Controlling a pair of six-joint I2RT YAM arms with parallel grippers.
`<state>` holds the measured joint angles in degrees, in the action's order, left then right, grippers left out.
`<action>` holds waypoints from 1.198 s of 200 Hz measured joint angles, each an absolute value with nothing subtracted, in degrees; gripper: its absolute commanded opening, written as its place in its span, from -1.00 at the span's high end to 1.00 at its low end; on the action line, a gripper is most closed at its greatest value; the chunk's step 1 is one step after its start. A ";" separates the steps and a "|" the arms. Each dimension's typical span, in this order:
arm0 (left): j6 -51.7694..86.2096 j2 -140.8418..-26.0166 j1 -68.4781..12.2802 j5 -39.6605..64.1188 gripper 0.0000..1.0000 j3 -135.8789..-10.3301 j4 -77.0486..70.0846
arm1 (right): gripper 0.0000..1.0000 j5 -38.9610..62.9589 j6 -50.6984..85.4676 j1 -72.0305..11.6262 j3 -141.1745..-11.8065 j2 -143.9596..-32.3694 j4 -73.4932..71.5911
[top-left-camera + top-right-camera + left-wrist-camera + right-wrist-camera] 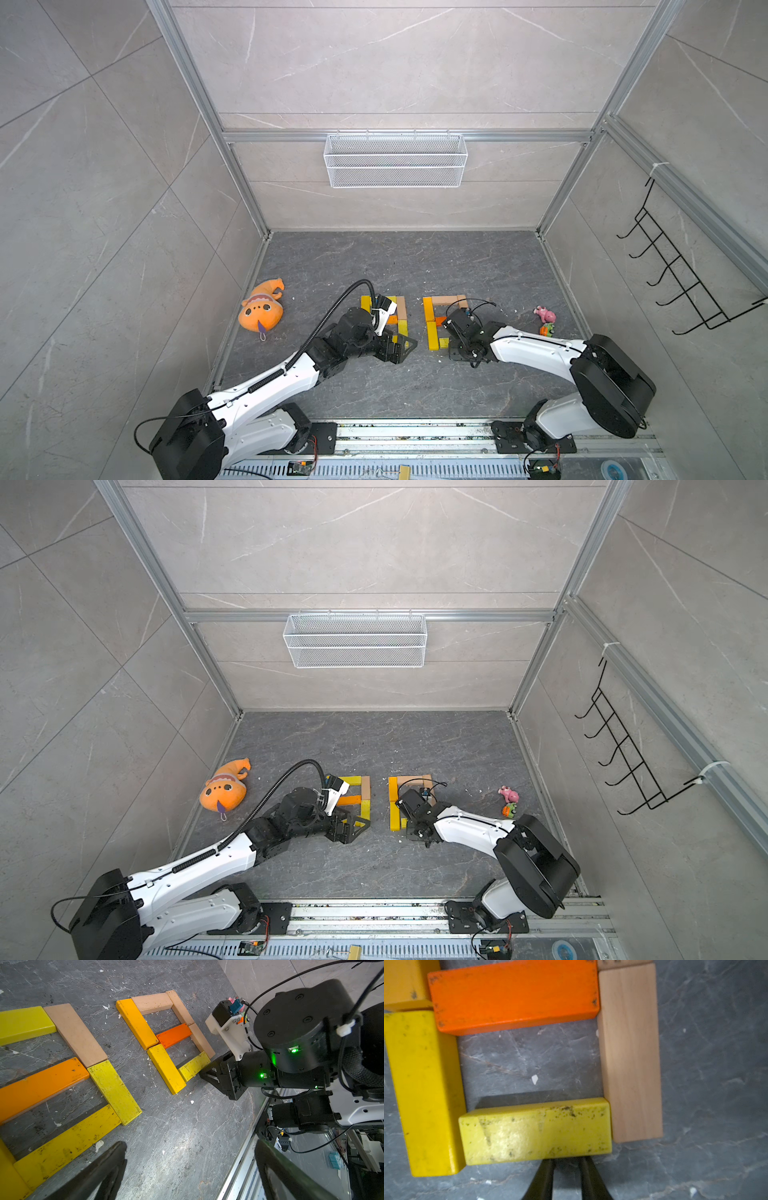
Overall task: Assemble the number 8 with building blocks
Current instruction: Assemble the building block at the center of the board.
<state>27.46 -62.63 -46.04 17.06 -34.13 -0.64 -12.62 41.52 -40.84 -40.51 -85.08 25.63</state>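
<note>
Yellow-green block lies butted against tan side block, closing the 8's lower loop. Right gripper barely apart, empty, tips at its edge; left gripper wide, empty.

Shows two figures of building blocks flat on the dark tabletop (yellow, orange and tan bars, end to end). Places the right gripper against the far figure's yellow end bar; frames the left gripper with fingers spread wide.
</note>
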 measured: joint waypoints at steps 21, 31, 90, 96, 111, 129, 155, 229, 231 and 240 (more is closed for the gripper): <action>27.97 -63.75 -46.06 17.17 -0.98 -34.13 -1.39 | 0.49 -12.21 41.28 -40.80 -40.45 -84.66 25.67; 28.29 -64.45 -46.33 17.15 -0.98 -34.13 -1.85 | 0.49 -11.86 41.30 -40.77 -40.25 -83.88 25.74; 30.13 -71.55 -50.50 16.21 -0.97 -37.26 -2.13 | 0.48 -10.09 41.60 -40.73 -37.26 -70.08 28.82; 30.33 -72.38 -50.81 15.92 -0.98 -37.98 -2.13 | 0.48 -10.17 41.58 -40.73 -37.26 -69.08 29.21; 31.14 -74.81 -51.55 14.92 -0.97 -40.14 -2.22 | 0.48 -10.46 41.54 -40.53 -37.26 -67.70 30.13; 32.18 -77.43 -52.29 13.52 -0.97 -42.52 -2.22 | 0.48 -11.07 41.54 -40.16 -37.21 -67.37 30.94; 35.16 -81.80 -53.08 11.75 -0.96 -45.60 -2.20 | 0.48 -12.05 41.50 -39.59 -36.93 -67.07 32.45; 44.18 -92.58 -54.68 10.59 -0.97 -51.07 -1.83 | 0.48 -12.86 41.50 -38.41 -35.66 -66.04 33.43; 44.36 -92.88 -54.74 10.61 -0.97 -51.22 -1.83 | 0.48 -12.86 41.50 -38.41 -35.62 -66.00 33.43; 44.91 -93.91 -55.07 10.63 -0.97 -51.79 -1.80 | 0.49 -12.84 41.50 -38.30 -35.48 -65.87 33.47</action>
